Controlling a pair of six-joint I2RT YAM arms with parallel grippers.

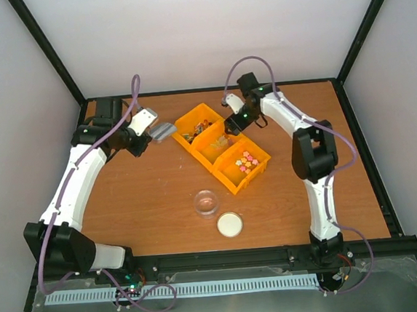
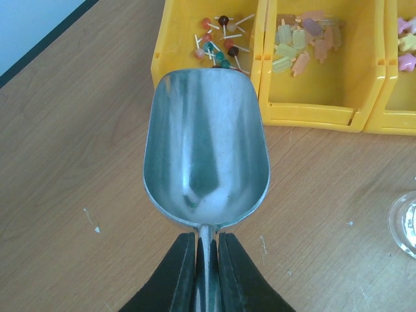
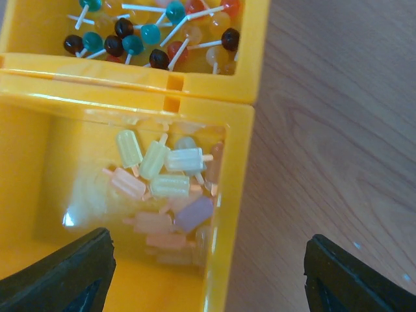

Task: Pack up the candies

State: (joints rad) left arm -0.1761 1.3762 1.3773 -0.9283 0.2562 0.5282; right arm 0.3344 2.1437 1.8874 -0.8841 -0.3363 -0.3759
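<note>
Currently: candies [image 1: 246, 161] sorted into three joined yellow bins [image 1: 233, 186].
Item held: metal scoop [image 2: 205, 143], its handle pinched in the left end effector [image 2: 207, 242], lying at 9 o'clock of the bins. Over the middle bin's ice-lolly sweets [image 3: 162, 175] the right end effector [image 3: 208, 270] stands spread wide, with lollipops [image 3: 130, 39] in the bin at its 9 o'clock. On the tabletop [image 1: 146, 198], glass bowl [image 1: 207, 201] at 6 o'clock of the bins, white lid [image 1: 230, 224] at its 5 o'clock.
</note>
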